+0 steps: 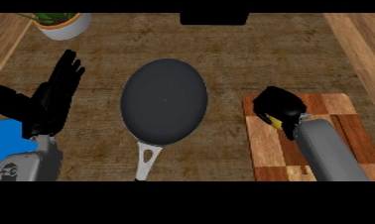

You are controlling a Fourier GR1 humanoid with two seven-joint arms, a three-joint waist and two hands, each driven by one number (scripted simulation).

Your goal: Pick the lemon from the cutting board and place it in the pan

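Note:
A dark grey pan [164, 100] lies in the middle of the counter, its silver handle pointing toward me. At the right sits a checkered wooden cutting board [267, 143]. My right hand [280, 104] is over the board's far-left part, fingers curled round the lemon [276, 123]; only a small yellow patch of it shows under the palm. My left hand [58, 91] rests open at the left, fingers up, well apart from the pan.
A white pot with a green plant [64, 23] stands at the back left. A black object [214, 18] sits at the counter's far edge. A blue patch [15, 136] shows at the lower left. Wooden strips border both sides.

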